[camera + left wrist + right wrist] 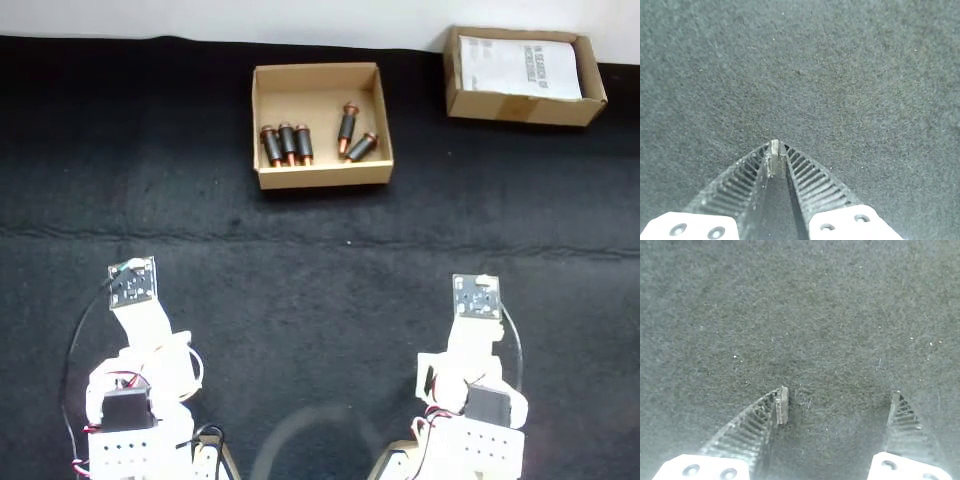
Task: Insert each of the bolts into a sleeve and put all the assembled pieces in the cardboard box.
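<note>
Five assembled pieces [287, 144] lie in the cardboard box [262, 120], far centre of the worktop [320, 290]. Judged complete, unless parts sit out of frame. Left jaws closed on nothing and right jaws open, both low over the near worktop. Second box [520, 108], far right, holds a printed sheet [520, 68]; print illegible.
</note>
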`<action>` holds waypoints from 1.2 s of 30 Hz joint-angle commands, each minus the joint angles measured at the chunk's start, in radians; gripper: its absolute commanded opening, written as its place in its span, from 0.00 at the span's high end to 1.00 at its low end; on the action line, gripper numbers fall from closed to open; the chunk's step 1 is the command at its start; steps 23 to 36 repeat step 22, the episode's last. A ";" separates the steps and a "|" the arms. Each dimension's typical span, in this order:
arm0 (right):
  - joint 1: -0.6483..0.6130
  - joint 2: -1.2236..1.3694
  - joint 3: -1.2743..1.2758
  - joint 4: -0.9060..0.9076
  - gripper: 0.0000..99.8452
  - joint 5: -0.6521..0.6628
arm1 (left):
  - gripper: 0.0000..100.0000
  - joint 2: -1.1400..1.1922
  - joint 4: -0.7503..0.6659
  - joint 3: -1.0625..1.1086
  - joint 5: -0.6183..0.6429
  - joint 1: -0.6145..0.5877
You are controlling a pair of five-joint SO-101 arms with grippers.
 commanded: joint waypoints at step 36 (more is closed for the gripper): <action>0.007 -0.012 0.035 -0.013 0.99 0.008 | 0.96 -0.008 0.002 0.018 -0.002 -0.008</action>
